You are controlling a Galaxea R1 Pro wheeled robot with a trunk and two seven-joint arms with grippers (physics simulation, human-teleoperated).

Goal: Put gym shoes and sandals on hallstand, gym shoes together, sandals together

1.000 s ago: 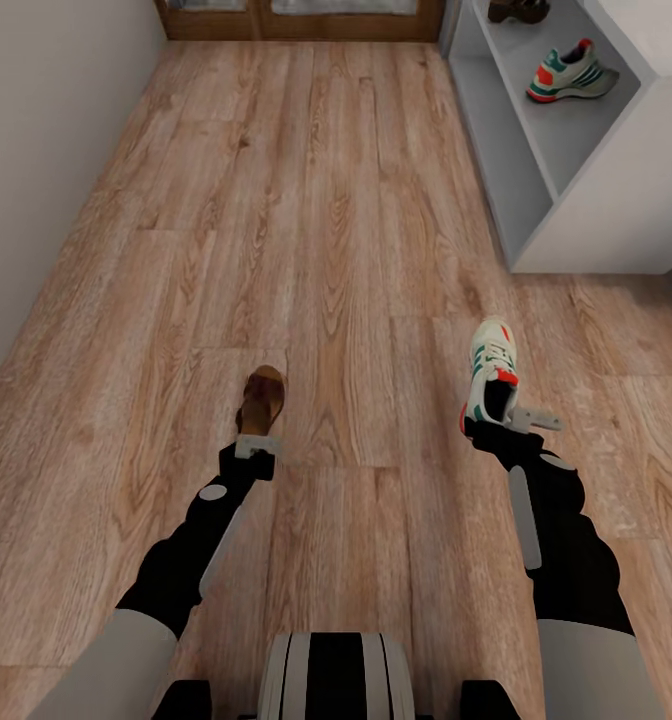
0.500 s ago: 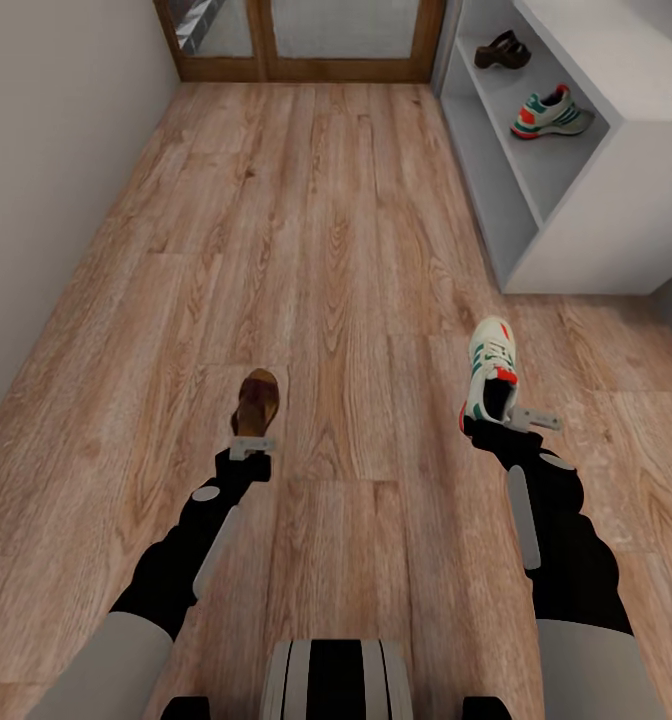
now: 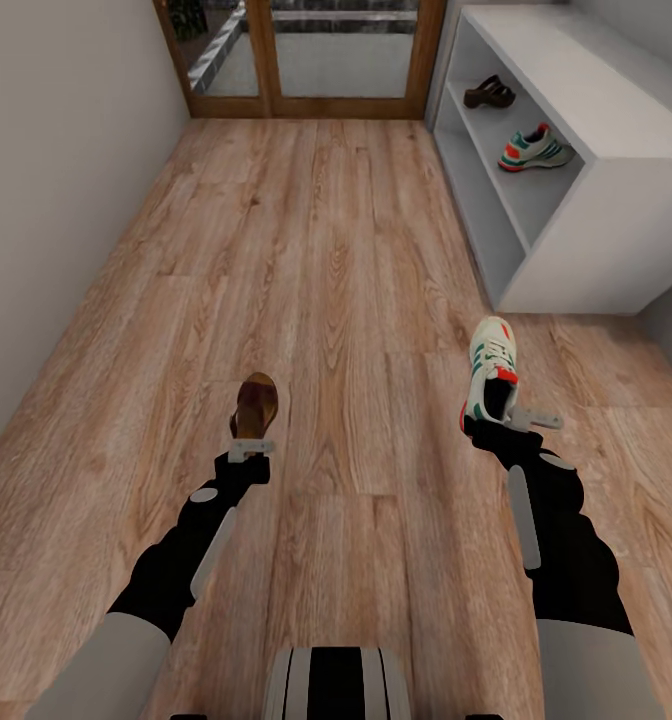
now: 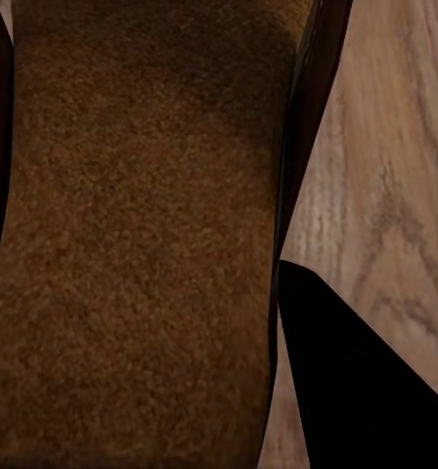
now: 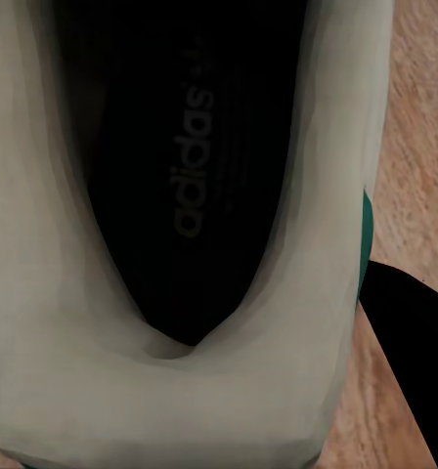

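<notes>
Your left gripper (image 3: 249,447) stays clamped on one sandal (image 3: 256,403), your right gripper (image 3: 504,420) on one gym shoe (image 3: 492,372). The view has tilted up; the hallstand (image 3: 616,130), carrying the other sandal (image 3: 489,92) and gym shoe (image 3: 536,149), shows more fully.

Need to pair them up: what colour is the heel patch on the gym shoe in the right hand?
Orange-red, on the gym shoe in the right hand; head view shows it best.

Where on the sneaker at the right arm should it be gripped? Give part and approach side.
Grip the sneaker by its heel collar, coming from behind the heel, where the right gripper sits. The fingers straddle the whole heel from outside; the toe points away.
</notes>
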